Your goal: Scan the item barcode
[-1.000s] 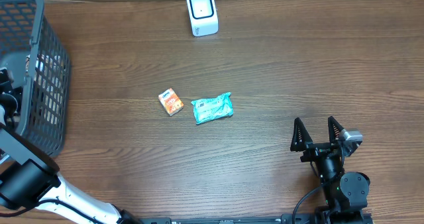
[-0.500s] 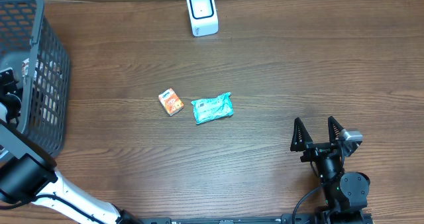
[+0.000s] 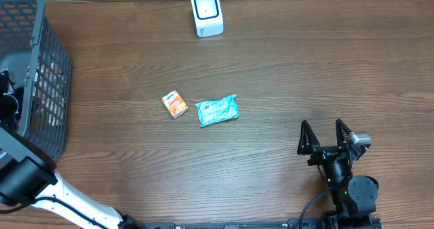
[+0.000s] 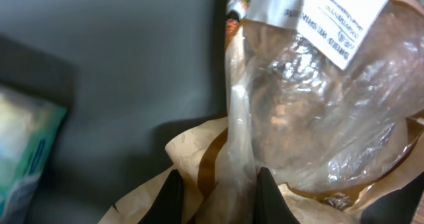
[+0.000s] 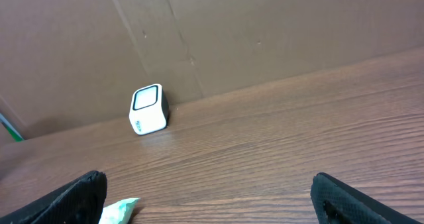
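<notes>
1. My left gripper (image 4: 220,196) is closed down to a narrow gap. In the left wrist view it pinches a raised fold of the clear plastic package (image 4: 318,111) between its two fingers.
2. The pinched fold runs straight away from the gripper, up the middle of the wrist view. The bulk of the package spreads from that fold toward the upper right. Its white label (image 4: 344,15) sits at the far end, with the print tilted. The package runs out of frame, so I cannot confirm its long axis.
3. The package lies on crumpled brown paper (image 4: 189,151) inside the grey basket (image 3: 47,87), at the left edge of the worktop (image 3: 305,66). A blurred teal pack (image 4: 26,151) lies to its left.
4. My right gripper (image 3: 321,125) is fully open and holds nothing. It is raised at the near right of the worktop.
5. On the open worktop, a small orange box (image 3: 175,104) and a teal packet (image 3: 218,110) lie just beside each other near the centre.
6. The white scanner (image 3: 207,12) stands at the far edge.
</notes>
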Controlling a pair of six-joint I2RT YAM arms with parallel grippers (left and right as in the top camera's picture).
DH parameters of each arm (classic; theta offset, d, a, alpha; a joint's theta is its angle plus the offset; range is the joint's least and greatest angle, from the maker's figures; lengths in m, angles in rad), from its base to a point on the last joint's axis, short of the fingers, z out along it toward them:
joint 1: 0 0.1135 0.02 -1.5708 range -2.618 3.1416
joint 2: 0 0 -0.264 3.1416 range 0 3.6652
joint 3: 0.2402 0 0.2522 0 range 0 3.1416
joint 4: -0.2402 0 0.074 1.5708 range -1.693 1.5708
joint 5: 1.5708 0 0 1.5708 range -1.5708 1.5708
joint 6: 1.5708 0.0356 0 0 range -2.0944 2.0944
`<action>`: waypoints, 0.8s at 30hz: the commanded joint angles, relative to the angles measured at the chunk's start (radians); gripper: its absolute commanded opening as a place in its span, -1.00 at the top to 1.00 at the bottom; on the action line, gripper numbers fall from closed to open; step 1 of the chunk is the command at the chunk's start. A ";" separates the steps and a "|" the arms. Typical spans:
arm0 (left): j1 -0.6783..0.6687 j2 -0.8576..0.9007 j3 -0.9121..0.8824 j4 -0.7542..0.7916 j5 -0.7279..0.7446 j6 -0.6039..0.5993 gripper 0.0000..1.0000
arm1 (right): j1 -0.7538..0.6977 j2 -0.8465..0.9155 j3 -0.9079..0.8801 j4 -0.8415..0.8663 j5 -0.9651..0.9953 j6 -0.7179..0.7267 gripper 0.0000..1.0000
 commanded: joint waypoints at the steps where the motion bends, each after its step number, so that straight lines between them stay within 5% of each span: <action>1: -0.003 0.040 0.105 -0.082 -0.014 -0.089 0.92 | 0.003 -0.012 -0.011 0.006 0.013 -0.001 -1.00; 24: -0.003 0.036 0.834 -0.672 0.158 -0.249 0.92 | 0.003 -0.012 -0.011 0.006 0.013 -0.001 -1.00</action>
